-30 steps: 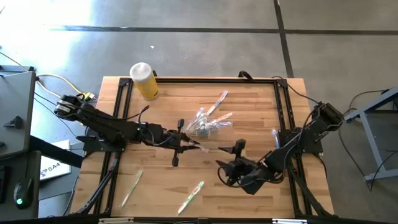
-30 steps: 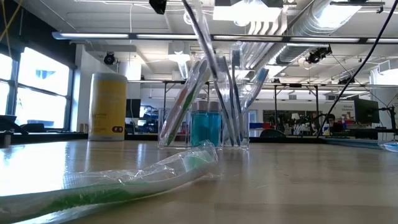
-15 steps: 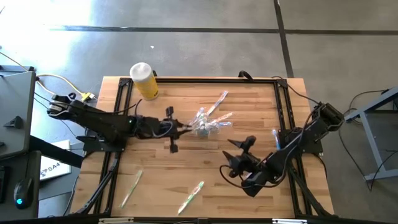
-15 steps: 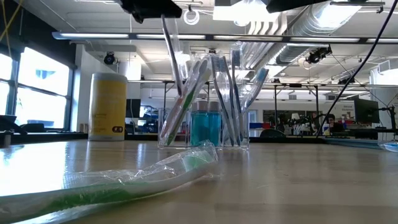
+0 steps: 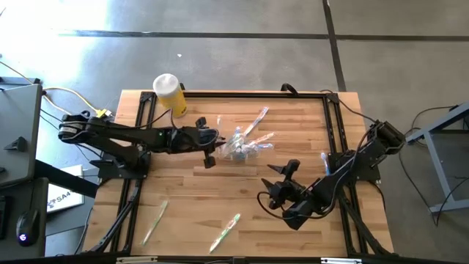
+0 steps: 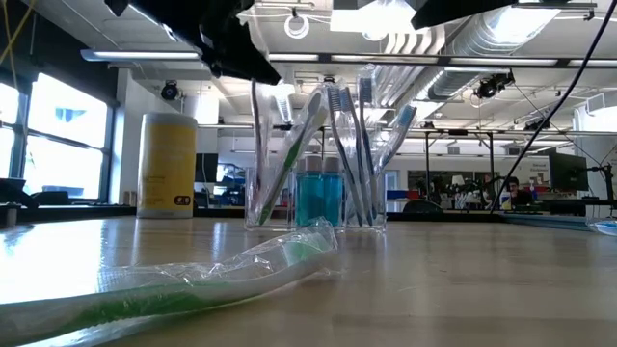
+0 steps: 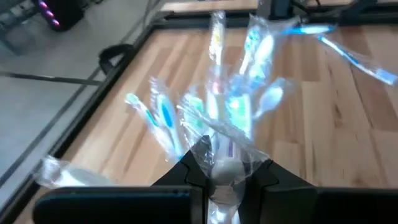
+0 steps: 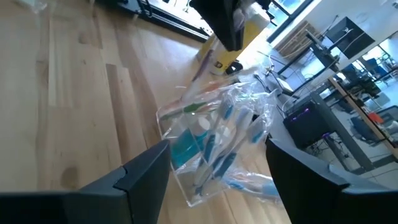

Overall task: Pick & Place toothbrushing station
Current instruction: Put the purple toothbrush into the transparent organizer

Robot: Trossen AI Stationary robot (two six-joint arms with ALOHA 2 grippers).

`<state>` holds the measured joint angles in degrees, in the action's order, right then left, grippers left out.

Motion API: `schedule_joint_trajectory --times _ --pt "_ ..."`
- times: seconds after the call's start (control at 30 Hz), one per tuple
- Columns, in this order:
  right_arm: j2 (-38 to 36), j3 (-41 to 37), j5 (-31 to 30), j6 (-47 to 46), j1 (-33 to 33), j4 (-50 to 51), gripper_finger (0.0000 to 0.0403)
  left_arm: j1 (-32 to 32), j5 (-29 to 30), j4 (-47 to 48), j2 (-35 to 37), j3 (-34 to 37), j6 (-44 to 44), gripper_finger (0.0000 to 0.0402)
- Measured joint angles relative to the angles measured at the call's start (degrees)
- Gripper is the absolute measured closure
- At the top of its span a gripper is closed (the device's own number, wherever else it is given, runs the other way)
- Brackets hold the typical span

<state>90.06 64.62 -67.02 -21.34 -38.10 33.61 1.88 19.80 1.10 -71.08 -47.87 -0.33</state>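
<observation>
Wooden table (image 5: 183,198), overhead view: clear container (image 5: 239,149) of wrapped toothbrushes stands at upper centre. Left gripper (image 5: 210,143), immediately left of it, pinches one wrapped toothbrush (image 7: 225,180). Right gripper (image 5: 275,185), spread, waits lower right. Brushes appear light, stiff, slippery-wrapped; grasp mid-handle.

table (image 5: 293,150): pale wood planks, smooth, matt
container (image 6: 318,198): clear glossy plastic
toothbrushes (image 7: 249,99): shiny crinkled plastic wrap
bottle (image 5: 171,95): yellow plastic
</observation>
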Motion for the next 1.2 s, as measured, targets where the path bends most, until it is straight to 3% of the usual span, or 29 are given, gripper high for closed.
schedule_joint_trajectory --times 0.2,1.2 --pt "0.0 0.0 0.1 -0.1 0.4 0.1 0.0147 0.0 -2.8 0.4 -2.3 0.0 -2.3 0.0367" --pt "0.0 0.0 1.4 -1.4 0.4 1.0 0.0147 0.0 -4.1 2.0 -8.0 0.1 -6.6 0.0354"
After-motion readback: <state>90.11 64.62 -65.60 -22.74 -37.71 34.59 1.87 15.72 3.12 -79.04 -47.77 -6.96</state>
